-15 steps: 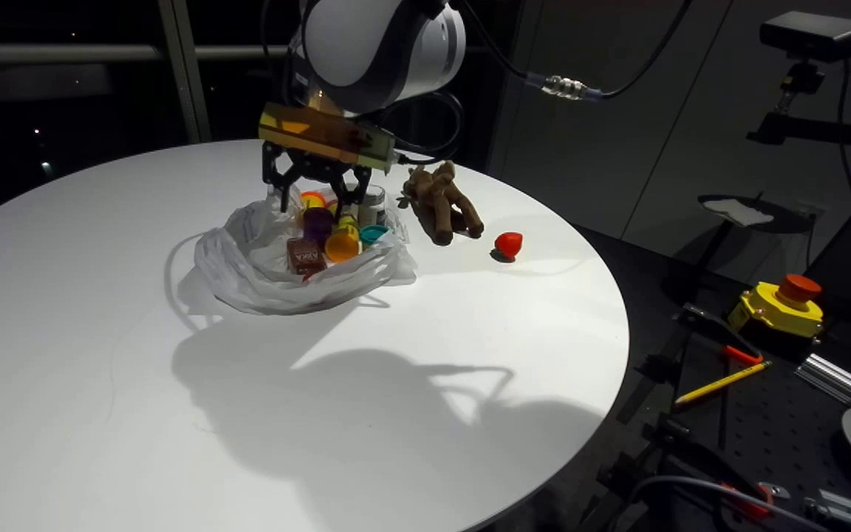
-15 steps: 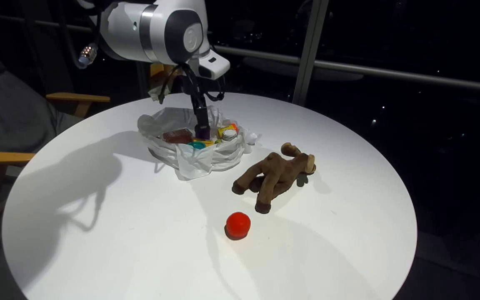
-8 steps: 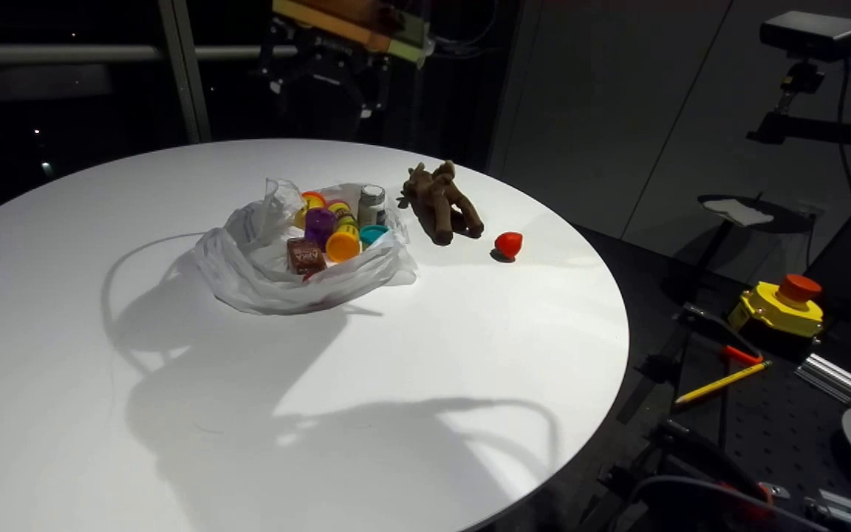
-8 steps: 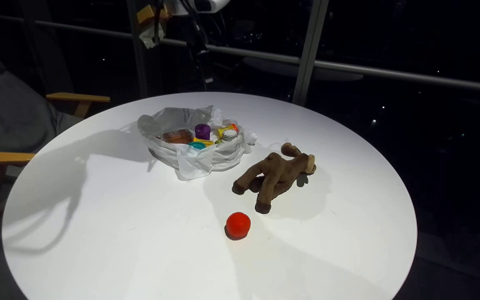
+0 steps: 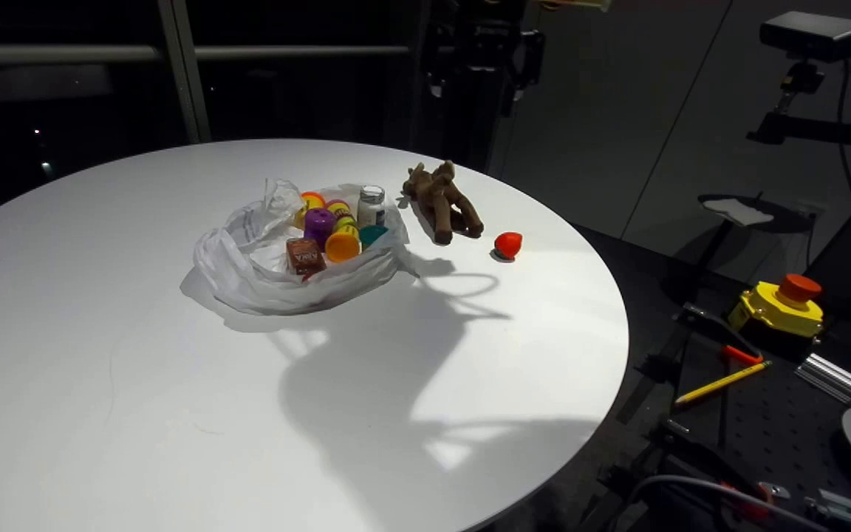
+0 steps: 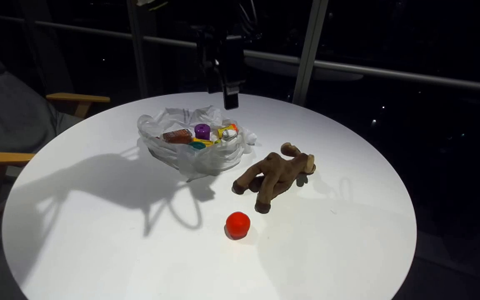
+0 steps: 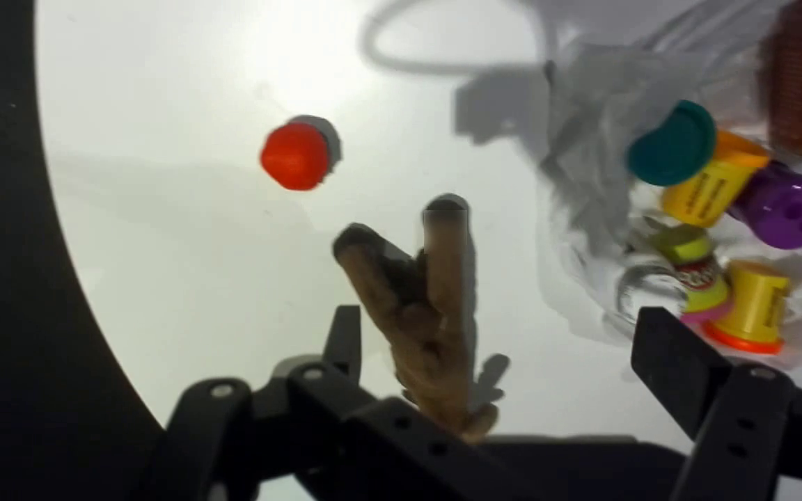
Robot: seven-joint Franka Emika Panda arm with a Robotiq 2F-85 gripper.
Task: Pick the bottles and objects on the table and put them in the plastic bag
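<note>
My gripper (image 7: 502, 341) is open and empty, high above the table; it shows dark in both exterior views (image 5: 473, 96) (image 6: 231, 100). A brown plush animal (image 5: 439, 199) lies on the table; in the wrist view it (image 7: 436, 341) appears between my fingers, nearer the left one, well below them. A red ball-like object (image 6: 238, 225) lies near its feet and also shows in the wrist view (image 7: 296, 156). The white plastic bag (image 5: 248, 288) sits open, holding a brown bottle (image 6: 177, 136), a purple jar (image 6: 202, 131), a silver-topped bottle (image 5: 371, 207) and several yellow tubs (image 7: 752, 306).
The round white table (image 5: 137, 406) carries everything; its edge is close to the plush animal and red object. Beside it stand a yellow stop button box (image 5: 776, 310), a camera on a stand (image 5: 817, 37) and a chair (image 6: 77, 98).
My gripper was down at the bag by the purple jar. It rose out empty, then moved across toward the plush animal's side. The bag's contents and table objects stay in place.
</note>
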